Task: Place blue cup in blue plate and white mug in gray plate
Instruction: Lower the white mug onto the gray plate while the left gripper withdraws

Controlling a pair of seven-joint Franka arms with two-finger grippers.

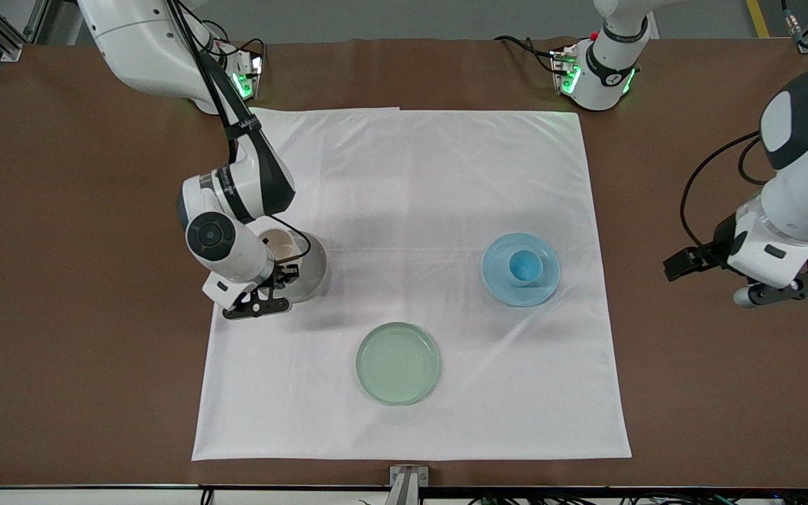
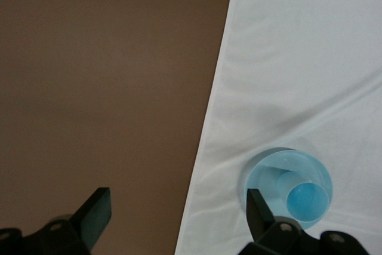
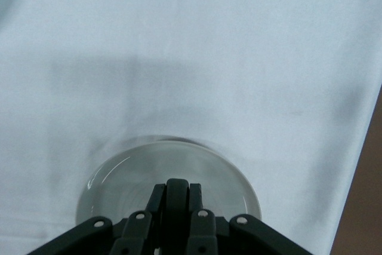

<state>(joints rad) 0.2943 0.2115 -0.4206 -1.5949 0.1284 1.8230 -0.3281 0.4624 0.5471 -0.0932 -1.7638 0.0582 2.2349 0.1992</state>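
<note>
White arms point(image 1: 797, 189) (black joints, cables), black grippers point(image 1: 258, 298).

Glossy gray plate point(image 3: 179, 165) on creased white cloth point(image 1: 411, 210), matt brown table point(image 1: 60, 280)

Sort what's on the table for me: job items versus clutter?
Job items:
- small light-blue handleless cup, in the round light-blue plate
- off-white mug, over the round gray plate

Just lying about:
- round pale green plate
- white cloth under everything
</note>
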